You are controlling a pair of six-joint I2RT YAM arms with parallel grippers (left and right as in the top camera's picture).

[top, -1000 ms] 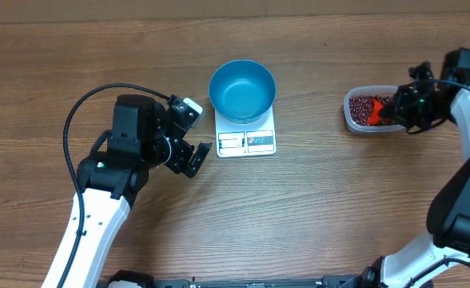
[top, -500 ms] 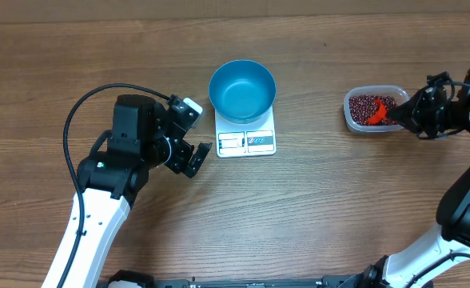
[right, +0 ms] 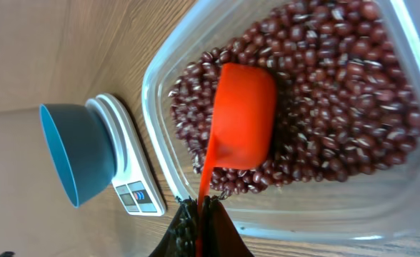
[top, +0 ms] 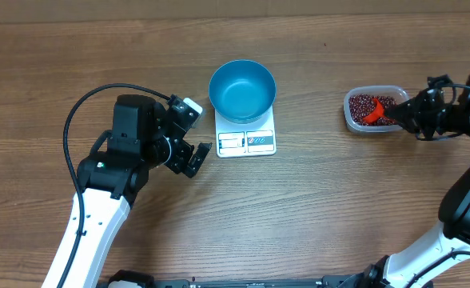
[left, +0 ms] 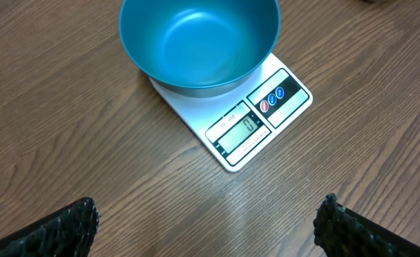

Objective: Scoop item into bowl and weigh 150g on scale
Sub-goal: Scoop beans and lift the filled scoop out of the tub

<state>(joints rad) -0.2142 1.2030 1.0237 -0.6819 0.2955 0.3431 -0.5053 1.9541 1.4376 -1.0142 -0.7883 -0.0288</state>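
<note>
We take this for a robotics lab bench. Signs: a wood-grain table [top: 315, 224], a white-and-black left arm [top: 99, 200] trailing a loose black cable [top: 107, 88], and a right arm [top: 465, 204]. Kitchen props set out: scale [top: 245, 142], bowl [top: 242, 88], beans [top: 361, 104] in a clear tub [top: 349, 112], orange scoop [top: 372, 116].

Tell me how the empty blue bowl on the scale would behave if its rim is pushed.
The bowl is empty and looks like thin metal, so probably light and easy to slide. It narrows to a small base on the scale, so a push at the rim might tip it.
</note>
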